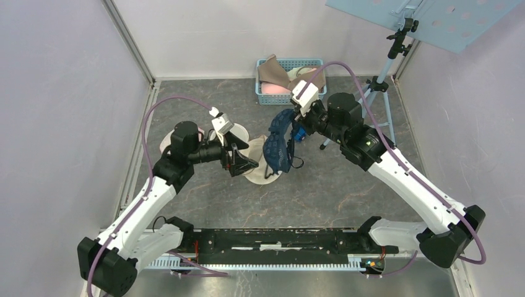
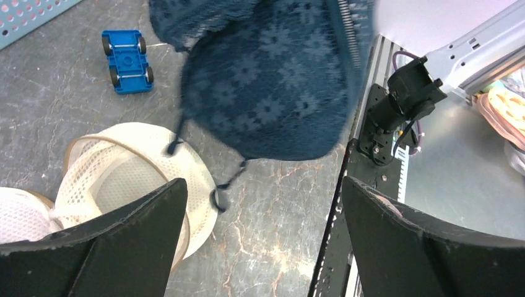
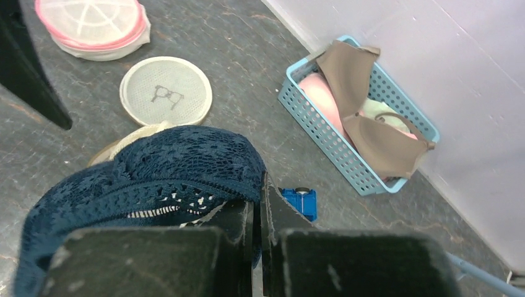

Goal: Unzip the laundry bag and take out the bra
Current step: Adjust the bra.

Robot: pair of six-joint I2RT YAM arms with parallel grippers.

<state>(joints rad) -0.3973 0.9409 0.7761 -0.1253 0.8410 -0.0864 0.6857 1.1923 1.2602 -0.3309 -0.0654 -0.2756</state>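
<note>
The bra (image 1: pixel 278 145) is navy lace and hangs in the air from my right gripper (image 1: pixel 297 119), which is shut on its edge. In the right wrist view the lace (image 3: pixel 155 167) bunches left of the pinched right gripper (image 3: pixel 259 185). The cream mesh laundry bag (image 1: pixel 255 166) lies on the floor just under and left of the bra. My left gripper (image 1: pixel 244 162) stands open beside the bag with nothing between its fingers. The left wrist view shows the bra (image 2: pixel 272 93) above the open left gripper (image 2: pixel 263 185), its thin straps dangling over the rim of the bag (image 2: pixel 136 167).
A light blue basket (image 1: pixel 265 94) with a beige bra and pink items stands at the back wall. A small blue toy car (image 2: pixel 128 60) sits near the bra. A round mesh disc (image 3: pixel 166 91) and a pink-rimmed round bag (image 3: pixel 93 21) lie on the floor. A tripod (image 1: pixel 387 74) stands back right.
</note>
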